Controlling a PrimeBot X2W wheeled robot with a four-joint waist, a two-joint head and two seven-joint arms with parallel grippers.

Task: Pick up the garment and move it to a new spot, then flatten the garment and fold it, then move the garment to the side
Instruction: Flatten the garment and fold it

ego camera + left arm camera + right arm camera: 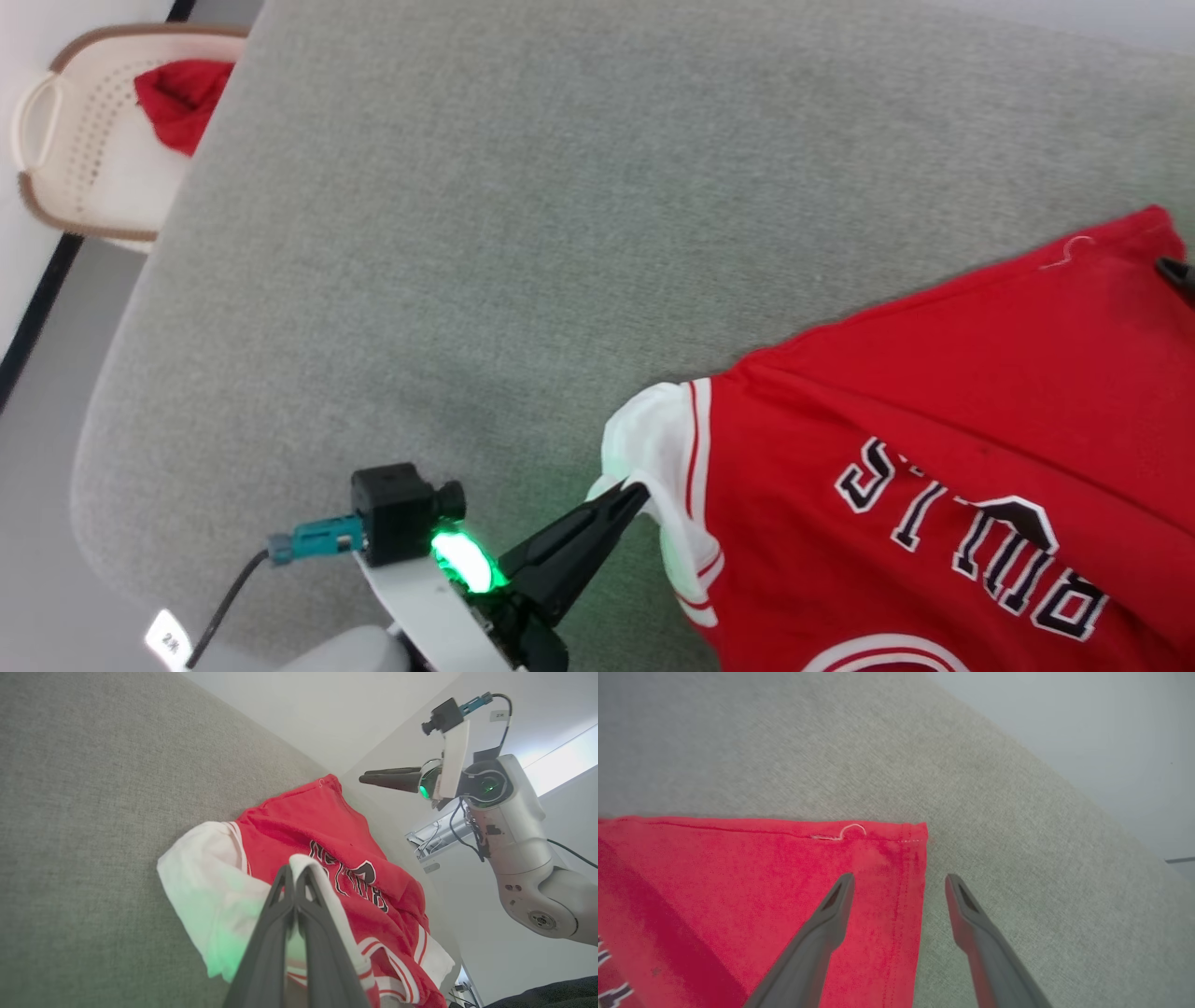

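Counter: you are looking at a grey cloth-topped counter [467, 233] with a rounded near-left corner.
Jersey, place: the jersey [934, 392] lies chest-up on the counter's near right part, running off the right and bottom edges of the head view.
Jersey, axis: its long axis runs from the neck, nearest you, up and away to the right; the hem corner is the farthest point.
Jersey, look: bright red body, a white sleeve [653, 439] bunched on the left, red-and-white striped trim where they join.
Basket: a cream perforated laundry basket [84, 187] with a brown rim stands off the counter's far left, a red cloth [182, 98] hanging inside.
Lettering: the black-and-white block letters [971, 532] sit upside down to you and appear to read "BULLS", partly creased.
Left hand: your left hand [635, 490] is fully closed, pinching the edge of the white sleeve.
Right hand: your right hand [899, 882] is spread wide and grips nothing; one finger is over the red hem corner, the other over bare counter.
Thread: a loose white thread [850, 831] curls on the edge by that corner.
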